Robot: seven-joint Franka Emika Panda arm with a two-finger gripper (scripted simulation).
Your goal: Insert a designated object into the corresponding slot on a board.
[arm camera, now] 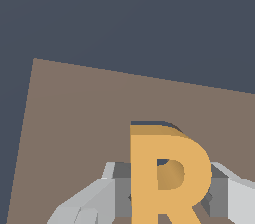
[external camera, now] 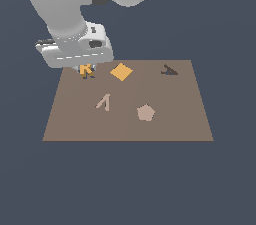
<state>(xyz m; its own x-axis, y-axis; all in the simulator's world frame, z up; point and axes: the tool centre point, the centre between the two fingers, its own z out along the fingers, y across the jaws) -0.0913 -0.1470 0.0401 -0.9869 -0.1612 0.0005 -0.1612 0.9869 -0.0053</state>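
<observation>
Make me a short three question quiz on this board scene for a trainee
1. True or false: the gripper is closed on the orange R block.
2. Which piece lies just to the exterior view's right of the R block? A) orange diamond B) pink pentagon C) pale pink A shape
3. Fill in: the dark A-shaped recess sits near the brown board's far ____ corner in the exterior view.

Key: 1 true; 2 A; 3 right.
</observation>
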